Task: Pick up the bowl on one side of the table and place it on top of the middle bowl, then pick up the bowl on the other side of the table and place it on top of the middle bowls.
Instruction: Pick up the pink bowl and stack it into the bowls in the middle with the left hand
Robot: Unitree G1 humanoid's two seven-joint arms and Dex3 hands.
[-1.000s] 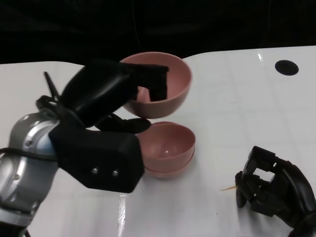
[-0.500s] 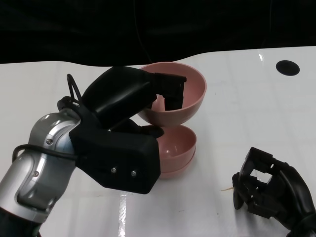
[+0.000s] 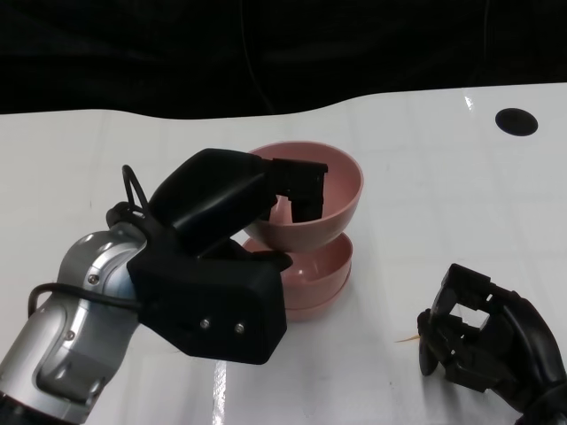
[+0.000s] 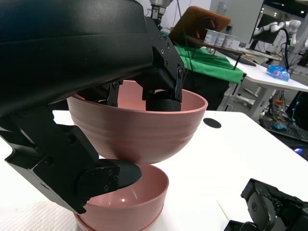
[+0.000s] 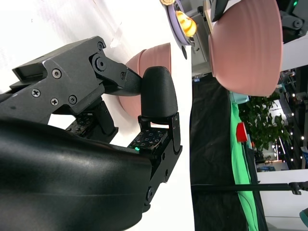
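Observation:
My left hand point(image 3: 213, 239) grips a pink bowl point(image 3: 341, 190) by its near rim, fingers inside and thumb under the outer wall. The bowl hangs upright right over the middle stack of two pink bowls point(image 3: 323, 274), its base just above the top bowl's mouth; I cannot tell whether they touch. The left wrist view shows the held bowl point(image 4: 144, 134) over the stack point(image 4: 139, 202), gripped by that hand point(image 4: 72, 57). My right hand point(image 3: 483, 341) hovers above the table at the near right, fingers curled in and holding nothing. The right wrist view shows it point(image 5: 96, 144) and the held bowl point(image 5: 245, 48).
The white table point(image 3: 443, 204) has a round black hole point(image 3: 515, 121) at its far right. A thin yellowish sliver point(image 3: 409, 337) lies just left of my right hand. The table's curved back edge runs behind the bowls, with darkness beyond it.
My left hand has carried the pink bowl to the right and down, from behind the stack to directly over it. The right hand has stayed where it was.

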